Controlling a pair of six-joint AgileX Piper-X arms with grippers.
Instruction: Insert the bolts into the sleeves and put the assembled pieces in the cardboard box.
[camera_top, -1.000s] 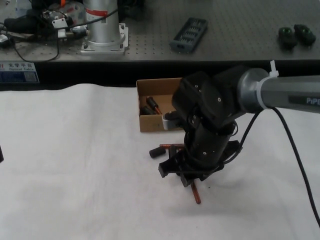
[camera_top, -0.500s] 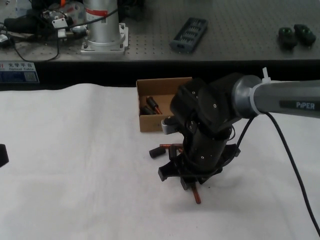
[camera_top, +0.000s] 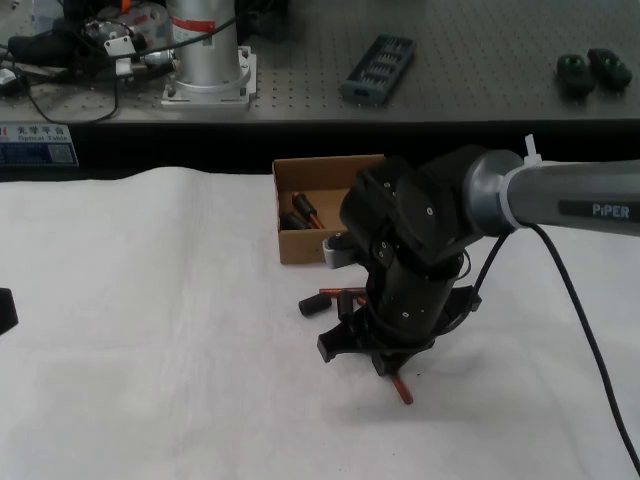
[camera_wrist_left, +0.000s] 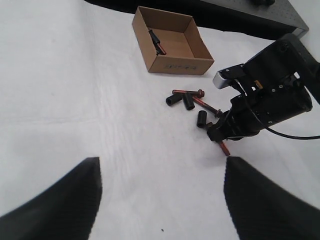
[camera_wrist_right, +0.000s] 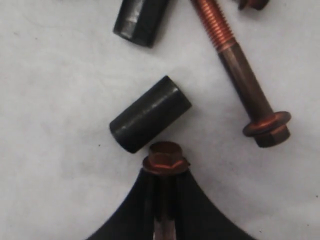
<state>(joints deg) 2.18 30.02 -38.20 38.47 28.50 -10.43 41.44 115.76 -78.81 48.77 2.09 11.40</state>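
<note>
Right gripper (camera_wrist_right: 165, 189), clamped on a copper bolt (camera_wrist_right: 165, 161), holds its head just beside a black sleeve (camera_wrist_right: 150, 121) lying askew.

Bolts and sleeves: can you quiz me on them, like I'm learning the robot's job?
1. True or false: the right gripper is shut on a bolt.
2. How many loose sleeves lie on the cloth in the left wrist view? A one, B three, C six.
3. Is the box empty?
Key: 1 true; 2 B; 3 no, pieces lie inside.
</note>
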